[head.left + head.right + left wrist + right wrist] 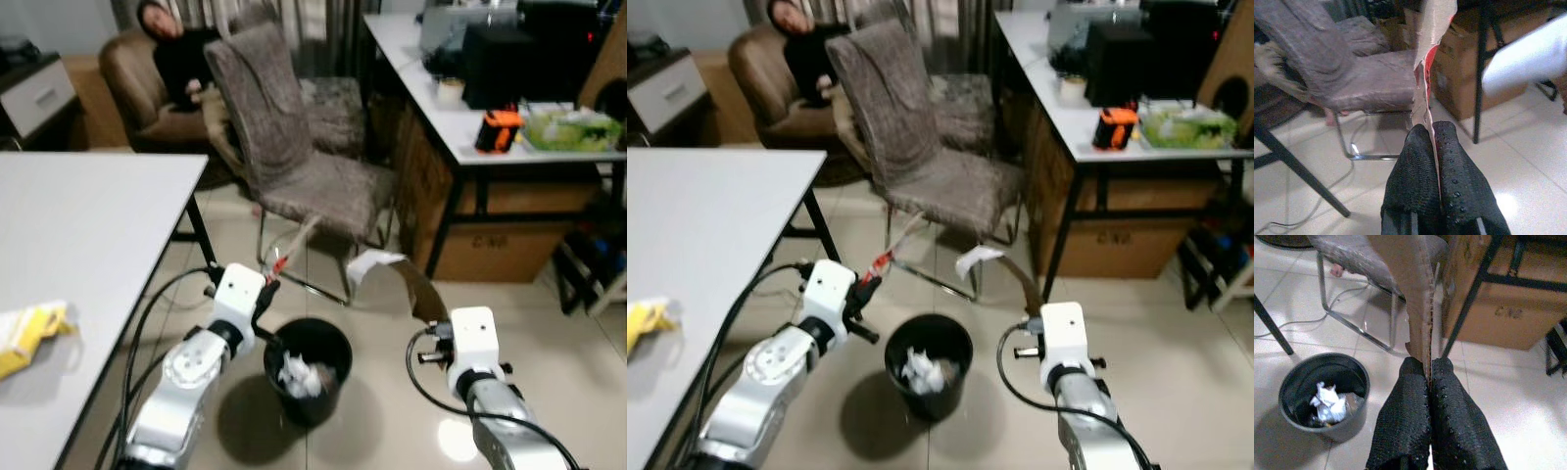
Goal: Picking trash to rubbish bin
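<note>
Yellow wrapper: lies on the white table at the robot's left, near its front edge.
Left claw: fingers pressed together on a torn strip of cardboard with a red edge; held above the tiled floor, just left of the bin and in front of the chair.
Rubbish bin: black, round, standing on the floor between the two arms; crumpled white paper lies inside it.
Chair: grey fabric on a chrome frame, behind the bin; a person sits in a brown armchair farther back.
Right claw: fingers clamped on a brown cardboard piece that stands up from the fingertips; its far end shows white in the head view. It is held to the right of the bin, not over it.
Right table: carries an orange tool, a black box and green clutter; a cardboard carton sits beneath.
</note>
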